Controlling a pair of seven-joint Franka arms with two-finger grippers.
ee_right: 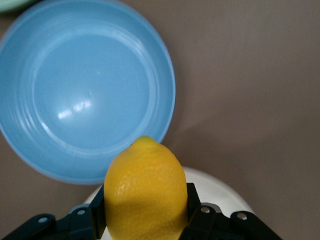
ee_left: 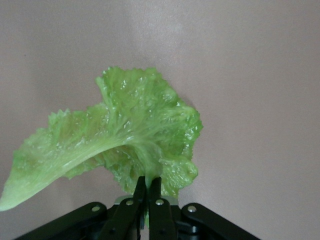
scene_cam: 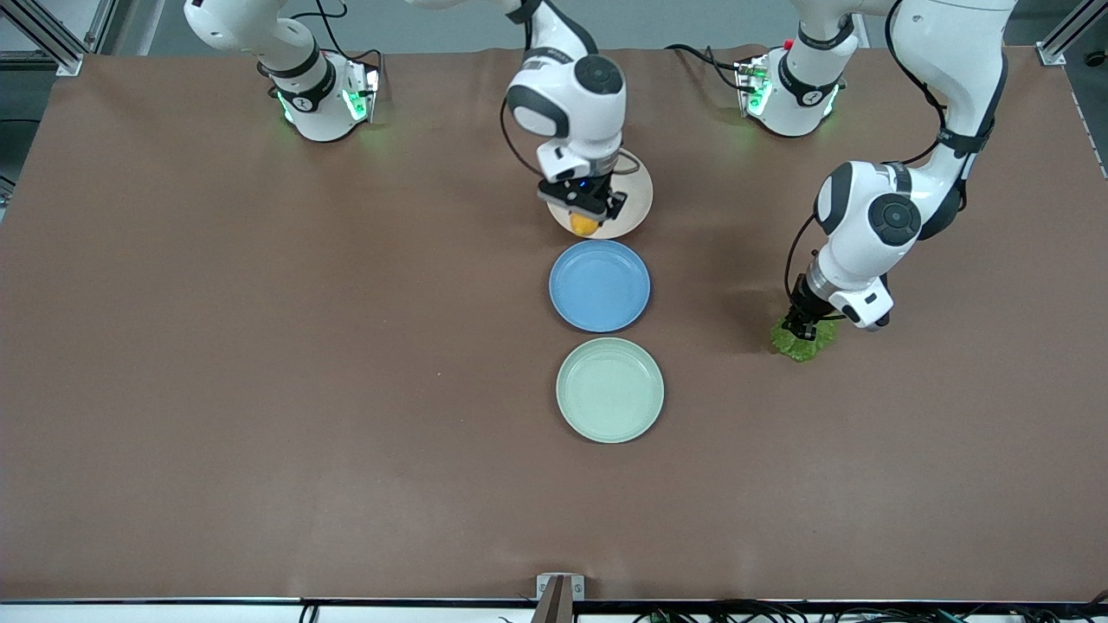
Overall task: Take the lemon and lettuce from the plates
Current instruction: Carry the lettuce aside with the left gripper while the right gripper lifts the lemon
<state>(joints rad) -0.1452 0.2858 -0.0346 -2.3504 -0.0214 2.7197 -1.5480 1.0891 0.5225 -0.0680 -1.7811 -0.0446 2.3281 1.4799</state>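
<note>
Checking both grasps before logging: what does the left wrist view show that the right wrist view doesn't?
Only the left wrist view shows the lettuce, pinched at its leafy edge by the left gripper over bare table. Only the right wrist view shows the lemon clamped in the right gripper, with the beige-pink plate below and the blue plate beside it. Both show gripping jaws and brown tabletop.

White arms (scene_cam: 943,52) with dark joint caps, black cables, green-lit bases (scene_cam: 325,104), black screwed fingers (ee_left: 140,200)

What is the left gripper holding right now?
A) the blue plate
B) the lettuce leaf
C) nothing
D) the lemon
B: the left gripper is pinched shut on the lettuce leaf, over bare table toward the left arm's end, off every plate.
</note>
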